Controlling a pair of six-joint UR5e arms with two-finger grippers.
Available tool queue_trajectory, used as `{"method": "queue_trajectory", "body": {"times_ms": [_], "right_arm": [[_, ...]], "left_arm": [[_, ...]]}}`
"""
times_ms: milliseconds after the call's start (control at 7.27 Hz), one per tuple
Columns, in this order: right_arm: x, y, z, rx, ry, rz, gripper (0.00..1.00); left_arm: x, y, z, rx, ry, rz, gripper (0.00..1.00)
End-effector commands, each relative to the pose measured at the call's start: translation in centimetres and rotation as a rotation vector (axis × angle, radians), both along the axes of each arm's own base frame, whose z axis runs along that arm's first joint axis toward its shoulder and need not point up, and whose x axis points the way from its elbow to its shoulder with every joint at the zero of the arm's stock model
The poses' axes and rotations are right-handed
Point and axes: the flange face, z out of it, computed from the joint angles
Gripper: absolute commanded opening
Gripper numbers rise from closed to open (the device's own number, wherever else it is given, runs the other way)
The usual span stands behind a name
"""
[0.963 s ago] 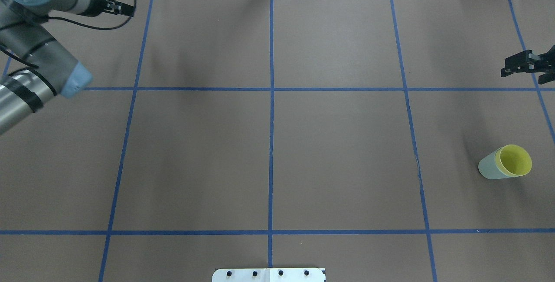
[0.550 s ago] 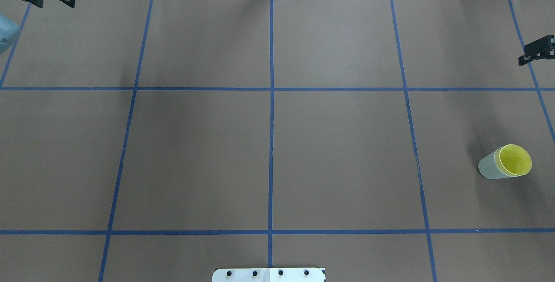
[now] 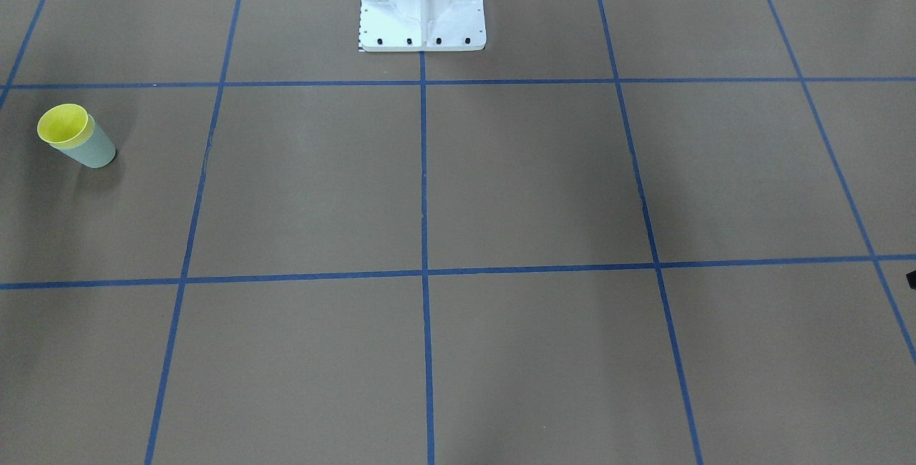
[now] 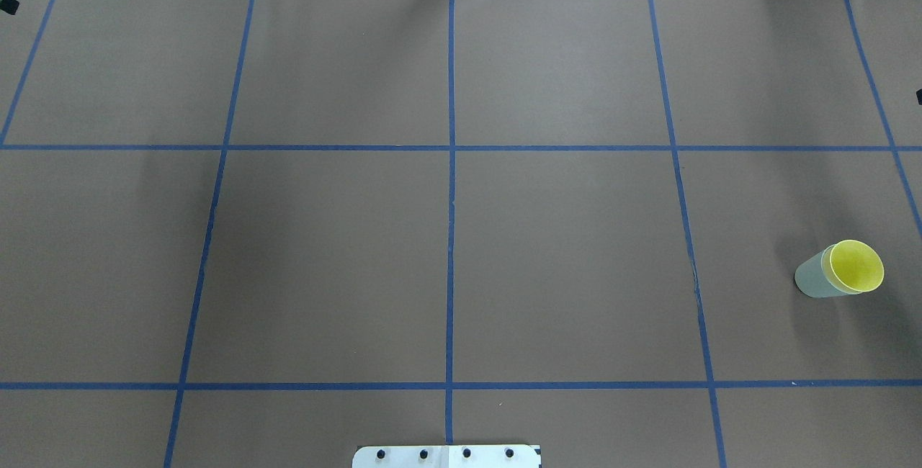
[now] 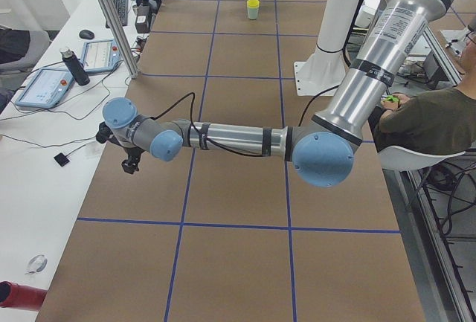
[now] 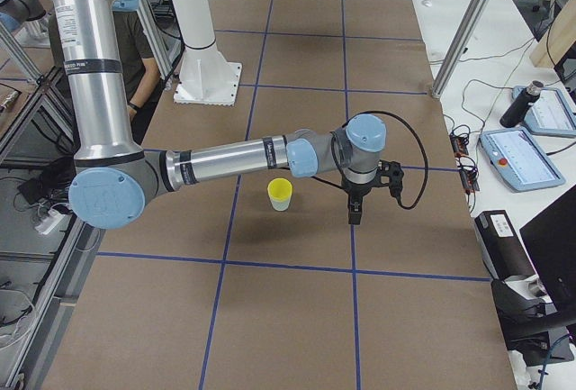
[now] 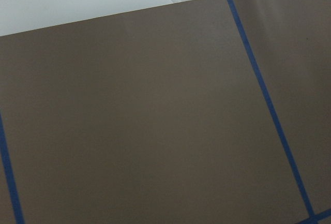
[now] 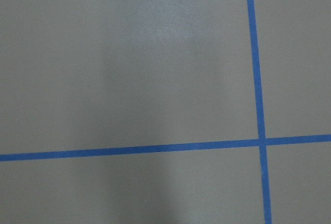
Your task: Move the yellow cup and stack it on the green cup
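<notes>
Right gripper point(image 6: 354, 217), seen whole only in the exterior right view, points down over the tabletop point(image 6: 297, 318); it is released. Near it, on the robot's side and not touching it, the green cup point(image 4: 812, 279) stands upright with the yellow cup point(image 4: 856, 266) nested inside, as the overhead view shows best. Left gripper point(image 5: 131, 164), clear only in the exterior left view, hangs well apart from the cups at the opposite end; likewise released. Both wrist views show the tabletop crossed by blue tape lines point(image 8: 256, 79).

Bright yellow cup point(image 4: 856, 266), pale green cup point(image 4: 810, 281), brown table point(image 4: 324, 237), blue tape grid point(image 4: 451, 237).
</notes>
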Motion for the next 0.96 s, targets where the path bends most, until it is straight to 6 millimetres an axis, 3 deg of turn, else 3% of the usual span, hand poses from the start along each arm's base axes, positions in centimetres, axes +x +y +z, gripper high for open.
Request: {"method": "queue_trajectory", "body": {"times_ms": [0, 138, 275, 550, 688, 826], "right_arm": [[0.7, 0.3, 0.1, 0.0, 0.002, -0.007, 1.0], [0.9, 0.3, 0.1, 0.001, 0.002, -0.003, 1.0], [1.0, 0.5, 0.7, 0.008, 0.007, -0.023, 1.0], [1.6, 1.7, 2.3, 0.008, 0.012, -0.043, 1.0], [1.8, 2.2, 2.8, 0.009, 0.014, -0.051, 1.0], [2.2, 2.6, 3.0, 0.01, 0.015, -0.051, 1.0]], "left_arm": [[-4.9, 4.7, 2.6, -0.023, -0.028, -0.057, 1.0], [-5.6, 6.9, 2.7, 0.039, -0.134, -0.077, 1.0], [-6.4, 9.3, 4.2, 0.119, -0.268, -0.023, 1.0], [-6.4, 14.2, 7.2, -0.023, -0.232, 0.015, 1.0], [-6.1, 16.5, 6.3, -0.09, -0.174, 0.029, 1.0], [-6.1, 20.2, 5.3, -0.126, -0.18, 0.032, 1.0]]}}
